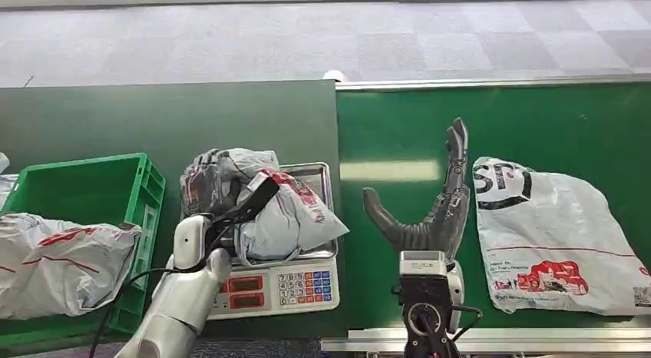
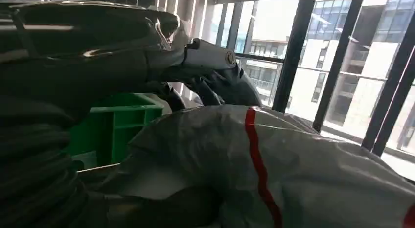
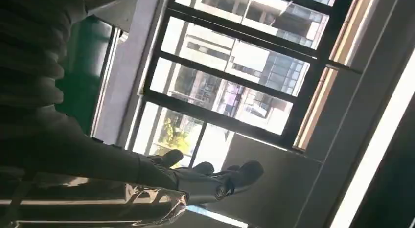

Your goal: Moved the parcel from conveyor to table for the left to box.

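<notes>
Green table [image 1: 153, 112] (grey carpet [image 1: 307, 35] behind), conveyor [image 1: 537, 120] beside.

A crumpled grey parcel [image 1: 288, 212] with red print sits bunched on the scale [image 1: 303, 285], just beside the green crate [image 1: 150, 189], with the left robot hand [image 1: 223, 212] gripping it.

Parcel [image 1: 288, 208]: crinkled glossy plastic film. Scale tray [image 1: 318, 176]: shiny metal. Crate [image 1: 92, 190]: green moulded plastic.
</notes>
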Available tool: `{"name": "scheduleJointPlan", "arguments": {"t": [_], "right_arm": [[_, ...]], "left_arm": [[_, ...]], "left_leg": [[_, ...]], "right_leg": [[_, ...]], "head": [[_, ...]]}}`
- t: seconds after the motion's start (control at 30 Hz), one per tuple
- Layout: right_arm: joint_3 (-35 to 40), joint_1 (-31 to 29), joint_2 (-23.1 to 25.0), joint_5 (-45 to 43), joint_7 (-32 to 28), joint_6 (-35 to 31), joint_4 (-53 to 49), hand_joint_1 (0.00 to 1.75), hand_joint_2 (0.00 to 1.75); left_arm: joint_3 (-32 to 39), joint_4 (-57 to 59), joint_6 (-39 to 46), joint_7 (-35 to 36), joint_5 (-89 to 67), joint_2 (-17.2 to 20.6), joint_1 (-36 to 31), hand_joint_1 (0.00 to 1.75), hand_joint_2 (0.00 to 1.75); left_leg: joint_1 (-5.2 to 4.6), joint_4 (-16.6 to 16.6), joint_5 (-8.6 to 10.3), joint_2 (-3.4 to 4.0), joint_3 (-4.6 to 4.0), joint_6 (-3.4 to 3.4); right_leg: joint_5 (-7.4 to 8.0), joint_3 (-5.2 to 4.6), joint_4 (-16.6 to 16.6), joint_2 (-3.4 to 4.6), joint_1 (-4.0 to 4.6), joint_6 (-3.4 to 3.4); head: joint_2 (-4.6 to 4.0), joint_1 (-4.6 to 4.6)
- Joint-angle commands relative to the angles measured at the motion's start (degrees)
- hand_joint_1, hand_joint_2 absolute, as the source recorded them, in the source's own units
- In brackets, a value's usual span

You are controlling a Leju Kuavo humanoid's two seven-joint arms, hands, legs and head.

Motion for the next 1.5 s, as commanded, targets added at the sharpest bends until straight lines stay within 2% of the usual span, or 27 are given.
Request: {"name": "scheduleJointPlan", "arguments": {"t": [0.03, 0.33, 0.43, 0.47, 0.5, 0.53, 0.87, 0.9, 0.93, 0.97, 1.07, 1.17, 1.27, 1.33, 1.37, 1.43, 1.5], "right_arm": [[-0.80, 0.54, -2.15, -0.71, -0.16, 0.76, 0.16, 0.00, 1.75], [-3.96, 1.53, -1.37, -5.55, -1.22, 2.72, -0.67, 0.00, 1.75], [-4.95, 1.75, -1.14, -6.13, -1.77, 3.41, -0.60, 0.00, 1.75], [-5.18, 1.84, -1.18, -6.87, -2.07, 4.05, -0.60, 0.00, 1.75], [-5.56, 1.78, -1.11, -8.16, -2.40, 4.94, -0.35, 0.00, 1.75], [-5.76, 1.68, -1.01, -8.24, -2.63, 4.99, -0.09, 0.00, 1.75], [-5.73, 1.65, -0.94, -8.24, -2.63, 4.97, -0.10, 0.00, 1.75], [-5.77, 1.55, -0.98, -9.51, -2.84, 6.07, 0.02, 0.00, 1.75], [-8.09, -0.29, -1.24, -15.81, -4.90, 9.10, 6.31, 0.00, 1.75], [-8.59, -0.27, -1.30, -16.85, -5.83, 9.53, 7.20, 0.00, 1.75], [-10.30, -0.25, -1.48, -20.36, -5.76, 12.30, 8.29, 0.00, 1.75], [-14.16, -0.62, -1.45, -23.26, -5.95, 16.39, 10.93, 0.00, 1.75], [-16.20, -0.42, -1.28, -24.19, -5.95, 18.32, 11.65, 0.00, 1.75], [-19.47, 0.15, -1.72, -30.12, -5.95, 24.85, 13.13, 0.00, 1.75], [-23.83, -1.10, -2.38, -33.74, -4.75, 30.22, 20.31, 0.00, 1.75], [-27.46, -3.62, -4.02, -34.20, -5.95, 34.61, 32.23, 0.00, 1.75], [-28.25, -3.94, -3.95, -33.53, -5.95, 34.86, 33.73, 0.00, 1.75]], "left_arm": [[3.67, 1.39, -4.02, -2.68, 1.51, 0.55, -0.20, 1.64, 1.75], [4.18, -0.83, -3.32, -9.57, 7.45, 0.21, 0.25, 1.69, 1.75], [2.31, -5.33, -2.07, -19.53, 14.81, -0.35, 1.32, 1.75, 1.75], [1.76, -9.97, -0.40, -28.43, 23.22, -1.46, 2.71, 1.75, 1.75], [0.73, -15.46, 0.35, -33.02, 28.56, -1.95, 5.11, 1.75, 1.75], [-0.52, -18.82, -0.92, -31.20, 28.47, -1.69, 6.53, 1.75, 1.75], [-0.46, -18.80, -0.91, -31.23, 28.46, -1.43, 6.69, 1.75, 1.75], [-0.83, -19.60, -0.04, -35.20, 33.18, -1.54, 7.04, 1.75, 1.75], [-7.81, -34.52, 4.49, -47.39, 47.46, -0.95, 14.11, 1.75, 1.75], [-8.55, -36.95, 5.09, -48.92, 51.26, -0.29, 14.84, 1.75, 1.75], [-5.90, -40.75, 11.64, -50.45, 50.17, 0.88, 14.66, 1.75, 1.75], [0.28, -43.51, 10.66, -48.78, 52.75, 3.97, 13.17, 1.75, 1.75], [5.48, -42.53, 9.30, -49.04, 52.71, 4.78, 12.47, 1.73, 1.75], [8.47, -39.78, 14.21, -49.62, 47.55, 5.05, 10.15, 1.75, 1.75], [12.13, -40.03, 14.74, -48.61, 44.16, 4.02, 9.29, 1.75, 1.75], [12.98, -41.78, 14.74, -45.07, 44.85, 6.66, 11.02, 1.75, 1.75], [13.66, -42.10, 14.74, -44.73, 44.60, 6.81, 11.35, 1.75, 1.75]], "left_leg": [[0.04, -0.08, 0.02, -0.03, 0.08, 0.04], [0.01, -0.03, 0.00, -0.02, 0.04, 0.02], [0.02, -0.01, 0.00, -0.05, 0.01, 0.02], [0.04, -0.03, -0.01, -0.07, 0.04, 0.04], [0.05, 0.02, -0.01, -0.08, -0.02, 0.03], [0.02, 0.02, -0.01, -0.05, -0.05, 0.03], [0.02, -0.01, -0.01, -0.02, -0.04, 0.02], [0.03, -0.01, -0.01, -0.03, -0.04, 0.02], [0.03, -0.02, 0.00, -0.03, -0.03, 0.02], [0.04, 0.00, -0.03, 0.06, -0.07, 0.02], [0.06, -0.04, -0.07, 0.07, 0.03, 0.05], [0.06, -0.04, -0.04, 0.17, -0.03, 0.02], [0.05, -0.12, 0.00, 0.22, 0.03, -0.01], [0.03, -0.07, 0.00, 0.11, -0.03, 0.00], [0.05, -0.11, 0.02, 0.08, 0.02, 0.00], [0.10, -0.22, 0.11, -0.07, 0.09, 0.02], [0.13, -0.28, 0.03, 0.16, 0.28, 0.04]], "right_leg": [[0.05, 0.12, -0.15, 0.04, 0.05, 0.00], [0.01, 0.05, -0.05, 0.02, 0.01, 0.00], [0.01, 0.03, -0.05, -0.01, 0.02, 0.00], [0.01, 0.08, -0.09, -0.01, 0.04, 0.00], [0.00, 0.03, -0.06, -0.03, 0.05, 0.00], [0.00, -0.03, -0.04, -0.02, 0.02, 0.01], [0.02, -0.03, -0.05, 0.02, 0.02, 0.00], [0.02, -0.02, -0.06, 0.02, 0.02, -0.01], [0.03, -0.01, -0.07, 0.02, 0.03, -0.01], [0.03, -0.07, -0.07, 0.09, 0.04, 0.00], [0.01, 0.05, -0.14, 0.14, 0.06, 0.01], [0.06, -0.04, -0.10, 0.24, 0.06, -0.01], [0.10, -0.01, -0.12, 0.29, 0.06, -0.04], [0.05, -0.06, -0.07, 0.16, 0.04, -0.03], [0.07, 0.00, -0.11, 0.15, 0.05, -0.04], [0.14, 0.14, -0.29, 0.03, 0.11, -0.03], [0.15, 0.27, -0.39, 0.23, 0.13, 0.01]], "head": [[0.00, 0.00], [0.00, 0.00], [0.00, 0.00], [0.00, 0.00], [0.00, 0.00], [0.00, 0.00], [0.00, 0.00], [0.00, 0.00], [0.00, 0.02], [0.00, 0.00], [0.00, 0.02], [0.00, 0.00], [0.00, 0.02], [0.00, 0.00], [0.00, 0.00], [0.00, 0.00], [0.00, 0.00]]}}
